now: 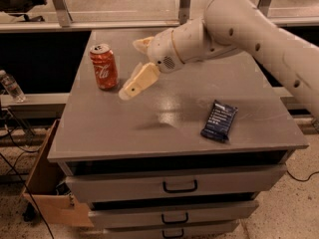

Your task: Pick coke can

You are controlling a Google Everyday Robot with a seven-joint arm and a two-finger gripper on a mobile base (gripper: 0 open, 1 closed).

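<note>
Now: gripper (pixel 129 68) spread wide, low over cabinet top (pixel 169 121). Coke can (pixel 103 66) upright near far side edge, just beyond fingertips, axis vertical, not yet between them.

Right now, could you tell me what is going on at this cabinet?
A one-armed robot is going for the coke can, which stands upright near the back left of the cabinet top. Its hand hangs just to the right of the coke can, open and holding nothing, and the coke can is not yet between its fingers. A dark blue snack bar lies untouched toward the front right.
</note>
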